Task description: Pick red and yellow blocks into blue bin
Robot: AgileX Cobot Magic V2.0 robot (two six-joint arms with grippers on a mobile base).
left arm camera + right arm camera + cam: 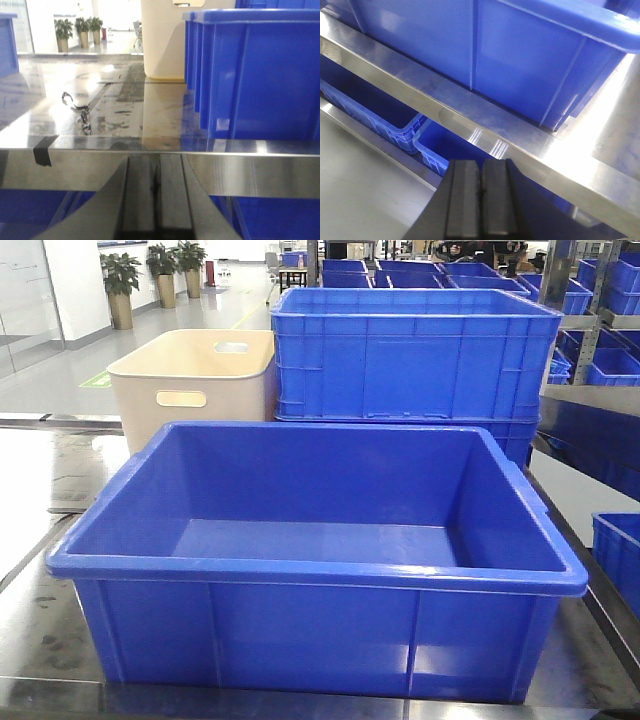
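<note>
The blue bin [318, 575] stands on the steel table [40, 635] at the near edge, wide and open at the top, and its smooth floor shows nothing lying on it. The red and yellow blocks are not visible in any of the views, so I cannot tell where they are. Behind the bin, on the left, stands a beige tub [192, 380] with handle slots, and just beside it on the right is a taller blue crate [415, 355] with ribbed walls. In the left wrist view the left gripper [155, 197] is higher than the table top, and its two dark fingers [139, 200] are pressed together with nothing between them. A piece of black tape [43, 150] sticks on the table edge to the left of it. In the right wrist view the right gripper [480, 205] is also higher than the table top, and its fingers [462, 202] are closed against each other and hold nothing. More blue crates [385, 120] sit on a lower level beneath the table.
</note>
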